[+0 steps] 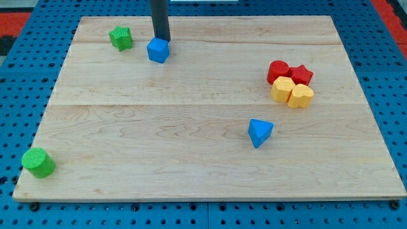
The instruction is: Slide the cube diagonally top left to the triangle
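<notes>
Up top, blue cube (158, 50) touching my tip (163, 39), blue triangle (259, 132) well apart, no pincer fitted.

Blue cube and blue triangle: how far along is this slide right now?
Done: nothing visible; the blue cube sits near the wooden board's top edge, far up and left of the blue triangle. In hand: my tip rests at the cube's top-right side. Left: bringing the cube closer, so it lies diagonally up-left of the triangle.
</notes>
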`<state>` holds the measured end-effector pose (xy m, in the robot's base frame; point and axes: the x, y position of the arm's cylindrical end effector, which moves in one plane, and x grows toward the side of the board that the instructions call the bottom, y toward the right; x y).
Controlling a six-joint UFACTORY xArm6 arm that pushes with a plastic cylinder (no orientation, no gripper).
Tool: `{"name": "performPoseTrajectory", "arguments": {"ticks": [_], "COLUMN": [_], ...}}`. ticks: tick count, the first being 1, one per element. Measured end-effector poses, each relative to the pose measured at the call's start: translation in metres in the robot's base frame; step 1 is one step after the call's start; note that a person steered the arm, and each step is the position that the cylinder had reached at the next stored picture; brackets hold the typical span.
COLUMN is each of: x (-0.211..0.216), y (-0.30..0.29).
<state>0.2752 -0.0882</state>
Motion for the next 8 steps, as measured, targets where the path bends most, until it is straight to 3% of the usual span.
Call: {"name": "performPoseTrajectory", "arguments": {"ticks": [3,5,7,8], "x": [0.007,-0.003,0.067,0.109], "y": [0.022,-0.008,0.001,0.039]}}
